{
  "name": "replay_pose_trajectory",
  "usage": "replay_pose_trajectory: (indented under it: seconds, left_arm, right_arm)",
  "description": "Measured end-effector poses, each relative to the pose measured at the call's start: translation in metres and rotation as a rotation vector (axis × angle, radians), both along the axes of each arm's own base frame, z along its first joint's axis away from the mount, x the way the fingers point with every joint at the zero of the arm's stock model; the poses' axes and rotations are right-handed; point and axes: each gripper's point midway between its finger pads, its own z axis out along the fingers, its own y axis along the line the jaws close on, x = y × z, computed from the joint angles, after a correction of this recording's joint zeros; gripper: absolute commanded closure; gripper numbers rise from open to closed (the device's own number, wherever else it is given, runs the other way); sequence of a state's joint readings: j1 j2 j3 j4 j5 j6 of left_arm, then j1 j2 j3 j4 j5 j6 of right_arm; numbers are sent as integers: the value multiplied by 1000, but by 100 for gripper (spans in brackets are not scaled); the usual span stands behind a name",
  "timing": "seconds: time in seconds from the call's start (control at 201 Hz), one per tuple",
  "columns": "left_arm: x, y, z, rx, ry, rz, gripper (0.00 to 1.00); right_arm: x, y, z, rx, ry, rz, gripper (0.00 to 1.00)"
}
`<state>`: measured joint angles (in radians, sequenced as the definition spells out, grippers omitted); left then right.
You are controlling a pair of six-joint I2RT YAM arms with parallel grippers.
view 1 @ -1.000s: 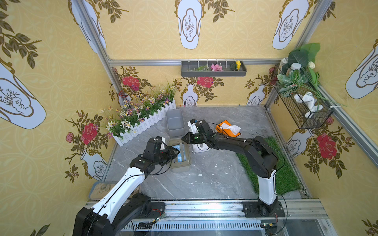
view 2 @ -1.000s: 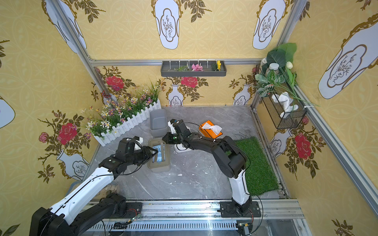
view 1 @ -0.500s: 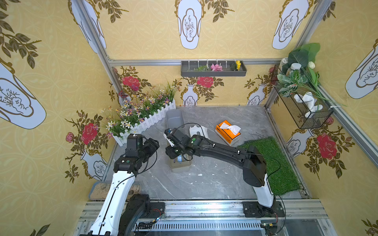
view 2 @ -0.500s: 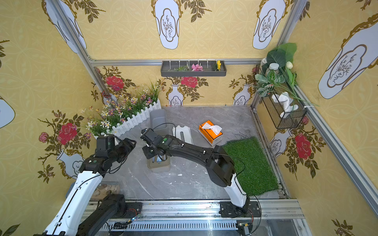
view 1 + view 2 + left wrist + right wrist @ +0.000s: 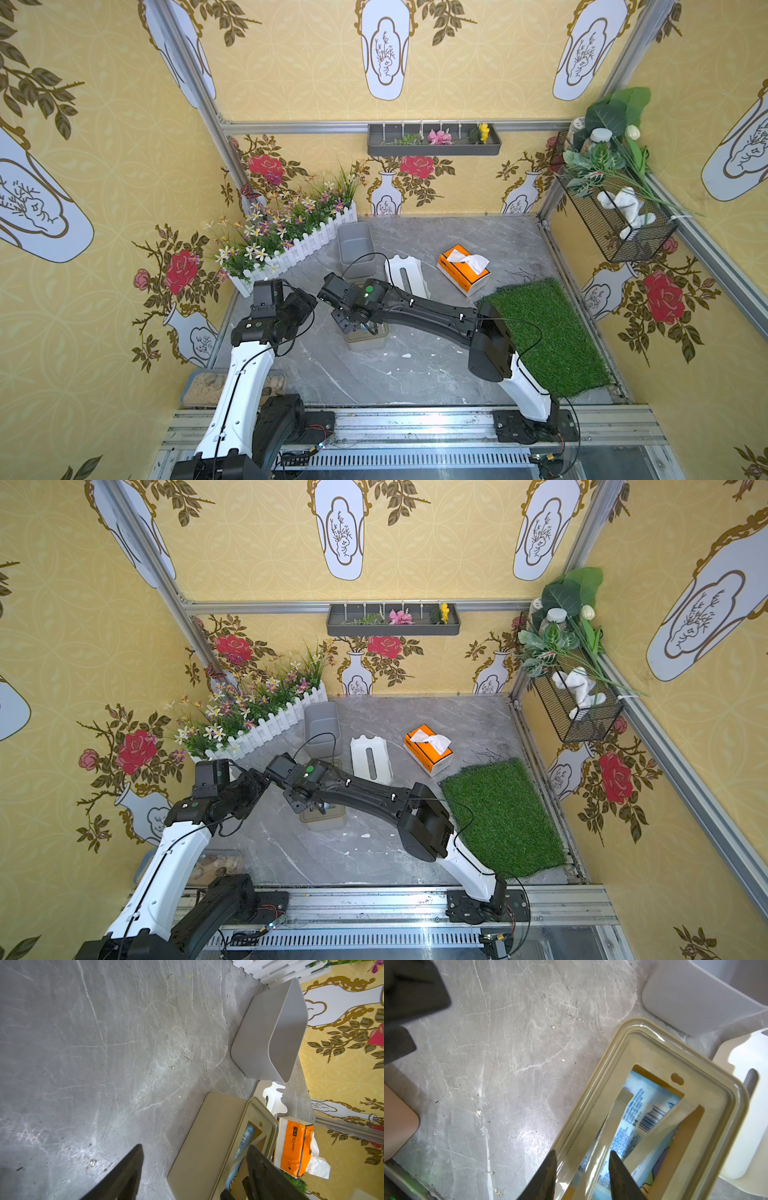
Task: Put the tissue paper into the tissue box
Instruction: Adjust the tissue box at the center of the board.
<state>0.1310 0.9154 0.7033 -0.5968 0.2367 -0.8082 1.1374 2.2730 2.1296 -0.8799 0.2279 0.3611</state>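
Change over the last second: the left gripper (image 5: pixel 195 1148), which was at the beige tissue box (image 5: pixel 368 340), now stands drawn off to one side of it, jaws wide and empty. The right gripper (image 5: pixel 583 1153), earlier beyond the box near the white cover (image 5: pixel 405 274), now hangs over the box with its jaws half apart astride the lid rim. Whether they touch the rim cannot be told. Judgement: the hand-over is made, and the placing looks done or nearly so. Contents: the blue tissue pack (image 5: pixel 639 1109) lies inside the tissue box, visible through the lid opening. The grey bin (image 5: pixel 259 1032) just behind the box is empty. The orange pack (image 5: pixel 459 270), well apart from the box, has a white sheet (image 5: pixel 469 262) standing out of its slot.
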Motion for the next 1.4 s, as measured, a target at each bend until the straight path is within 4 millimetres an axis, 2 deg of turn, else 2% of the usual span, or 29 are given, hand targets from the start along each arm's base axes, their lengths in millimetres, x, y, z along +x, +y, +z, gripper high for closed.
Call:
replay_pose_trajectory:
  seconds: [0.383,0.582,0.642,0.806,1.065,1.19,1.289,1.404]
  left_arm:
    - [3,-3,-4,5,5,-41,20]
    - [2,-3,-10,5,22,-47,21]
    - [2,-3,-11,5,24,-48,21]
    - [3,-4,-13,2,30,-55,21]
    - [8,-3,-18,-4,39,-56,22]
    - [10,-3,-20,-6,43,-60,22]
    - [12,-2,-21,-7,41,-61,22]
    - [13,-3,-23,-11,47,-62,22]
  right_arm:
    - [-9,12,-5,-13,9,26,62]
    - [-8,19,-14,-20,22,32,70]
    - [-8,19,-15,-26,21,31,75]
    - [-7,16,-16,-41,17,20,80]
    - [-29,-17,-21,-144,13,39,82]
    - [-35,-29,-22,-198,9,55,76]
    - [-37,-36,-24,-223,6,58,73]
    - [-37,-36,-25,-232,-1,57,73]
